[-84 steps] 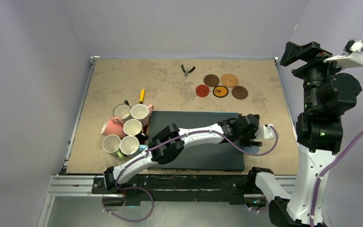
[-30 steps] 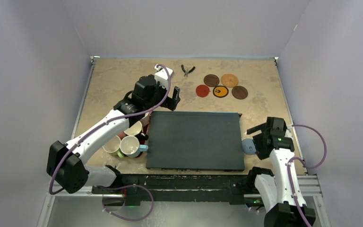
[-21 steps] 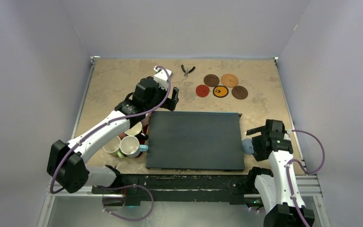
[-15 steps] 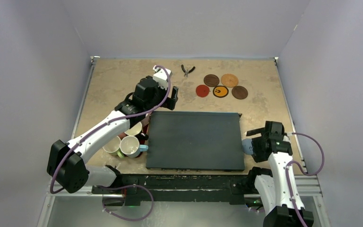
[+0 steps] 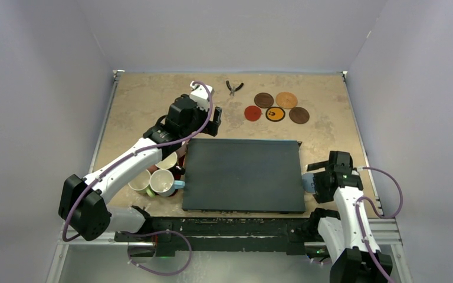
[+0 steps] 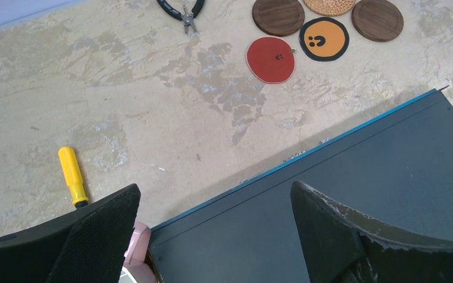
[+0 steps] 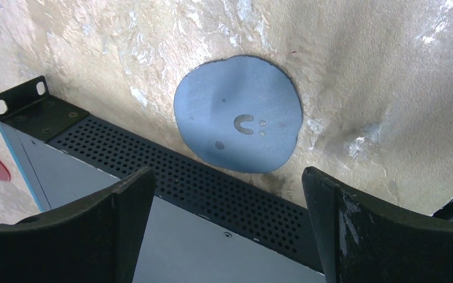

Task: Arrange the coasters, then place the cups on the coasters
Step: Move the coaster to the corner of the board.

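Right tool (image 7: pixel 227 174) apart above thin round grey-blue coaster (image 7: pixel 239 112), left tool (image 6: pixel 215 187) apart near back edge of flat metal box

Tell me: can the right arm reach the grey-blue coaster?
Likely yes: the right gripper hangs open above the grey-blue coaster, nothing covers it; the black box at its edge may crowd one finger.

The tabletop (image 6: pixel 124 100) looks rough and mottled. The grey-blue coaster (image 7: pixel 236 100) is smooth and matt. The dark slab (image 7: pixel 183 177) has a perforated metal side.

Mugs (image 5: pixel 161 181) left of metal box; five coasters (image 5: pixel 275 114) behind; sixth coaster (image 7: pixel 239 112) right.
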Motion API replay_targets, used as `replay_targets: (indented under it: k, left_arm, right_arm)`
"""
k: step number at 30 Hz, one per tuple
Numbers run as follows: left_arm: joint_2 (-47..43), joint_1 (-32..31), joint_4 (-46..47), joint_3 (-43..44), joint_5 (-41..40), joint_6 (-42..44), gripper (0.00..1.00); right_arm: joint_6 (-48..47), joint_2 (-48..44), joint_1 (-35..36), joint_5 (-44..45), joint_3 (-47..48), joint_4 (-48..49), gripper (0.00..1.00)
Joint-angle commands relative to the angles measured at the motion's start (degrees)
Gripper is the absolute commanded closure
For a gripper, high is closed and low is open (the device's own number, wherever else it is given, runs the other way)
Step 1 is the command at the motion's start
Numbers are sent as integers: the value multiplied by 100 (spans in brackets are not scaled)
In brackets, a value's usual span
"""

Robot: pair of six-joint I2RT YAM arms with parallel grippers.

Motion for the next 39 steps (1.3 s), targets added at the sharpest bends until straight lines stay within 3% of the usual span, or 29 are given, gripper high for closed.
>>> replay_targets:
  k: [1, 12, 20, 39]
  left_arm:
    - [-161, 24, 208, -41, -116, 20, 7]
    - [-100, 24, 195, -47, -165, 54, 7]
    - [-61, 24, 199, -54, -222, 95, 7]
    - [40, 24, 230, -122, -441, 215, 7]
  right_arm:
    - [149, 56, -26, 279, -98, 116, 2]
    - [287, 261, -26, 262, -354, 447, 2]
    - [456, 438, -26, -11, -551, 1252, 4]
    - [440, 2375, -26, 336, -51, 2880, 4]
